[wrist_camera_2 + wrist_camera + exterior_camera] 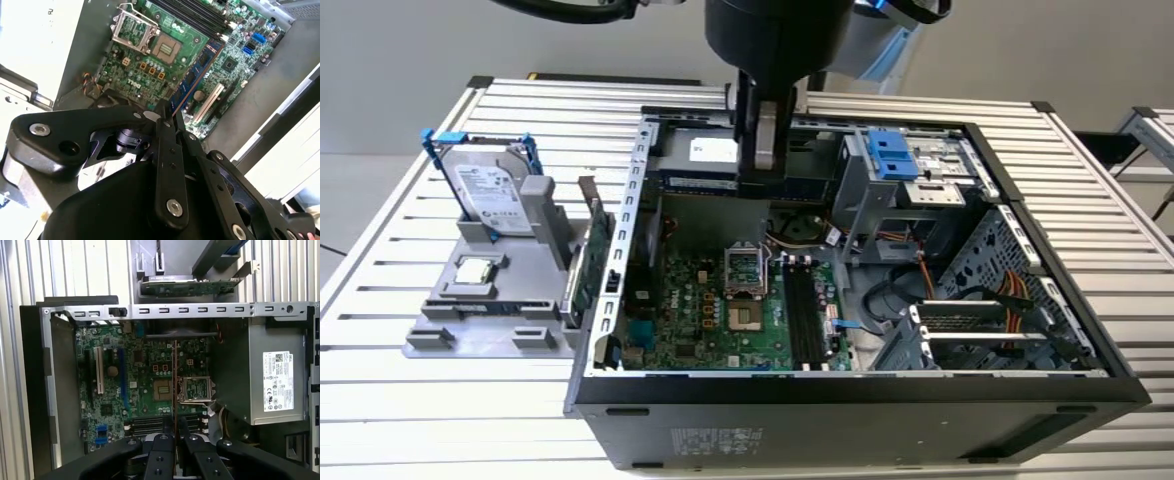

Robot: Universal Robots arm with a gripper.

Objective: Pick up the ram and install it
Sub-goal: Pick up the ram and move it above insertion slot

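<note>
My gripper (765, 172) hangs over the back half of the open computer case (607, 385), shut on the ram (707, 183). The ram is a long dark stick held level, well above the motherboard (700, 320). In both wrist views it runs edge-on out from between the fingertips (175, 432), as a thin line (175, 385) and as a dark bluish strip (197, 70). The black ram slots (803, 310) lie on the board beside the processor socket (744, 268), lower and nearer the case's front than the ram. The slots (150, 425) are bare.
A grey rack (487, 320) on the exterior view's left holds a hard drive with blue bracket (487, 190), a processor chip (476, 268) and an upright green card (594, 265). Inside the case are the power supply (272, 380), a drive cage (907, 165) and cables (987, 300).
</note>
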